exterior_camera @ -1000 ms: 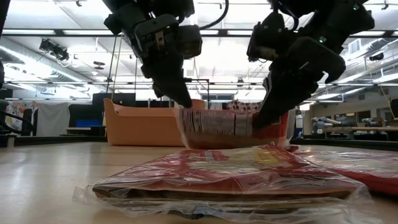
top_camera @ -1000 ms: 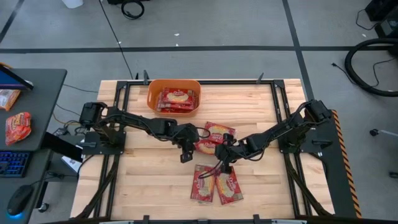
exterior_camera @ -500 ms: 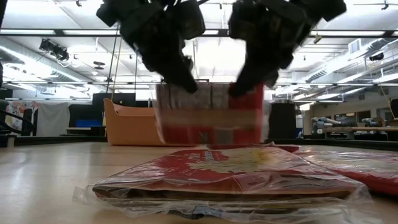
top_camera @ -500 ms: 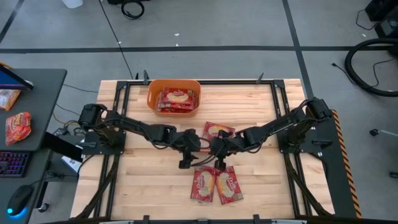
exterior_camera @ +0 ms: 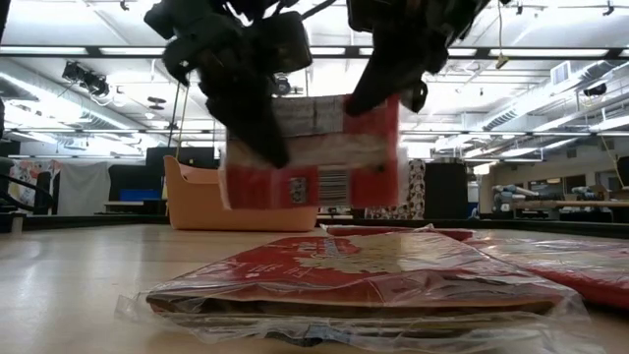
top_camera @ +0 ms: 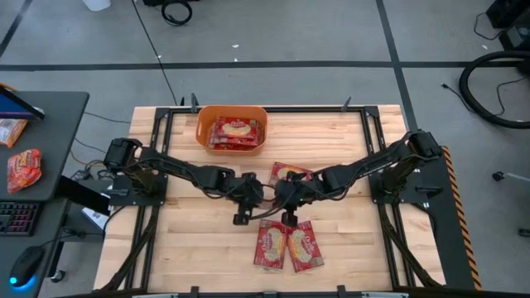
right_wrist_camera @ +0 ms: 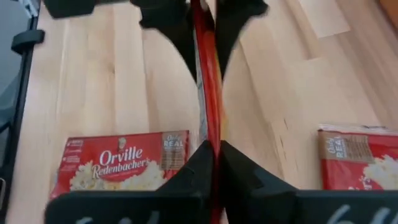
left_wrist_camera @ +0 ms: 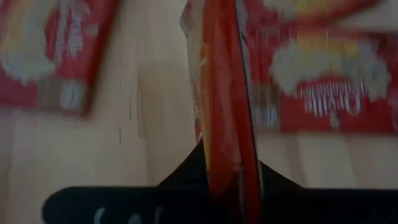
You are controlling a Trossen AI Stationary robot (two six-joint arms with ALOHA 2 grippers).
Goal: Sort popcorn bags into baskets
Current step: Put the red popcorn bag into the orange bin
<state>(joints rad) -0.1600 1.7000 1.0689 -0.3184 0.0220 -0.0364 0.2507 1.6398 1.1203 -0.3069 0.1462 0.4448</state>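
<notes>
At centre frame, left pincer (top_camera: 248, 192) and right pincer (top_camera: 284, 195) each pinch shut an edge of one popcorn bag (exterior_camera: 313, 152), lifted off the table (top_camera: 190, 240); it looks light, floppy and slick, best gripped by its edges.

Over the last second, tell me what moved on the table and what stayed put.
The left claw and right claw, both gripping one popcorn bag, have raised it from just above the table to well clear, and drawn closer together near the table's middle. The bag now hangs upright on edge between them. Unchanged: the orange basket with its bags, the bag behind the claws, and the two front bags.
</notes>
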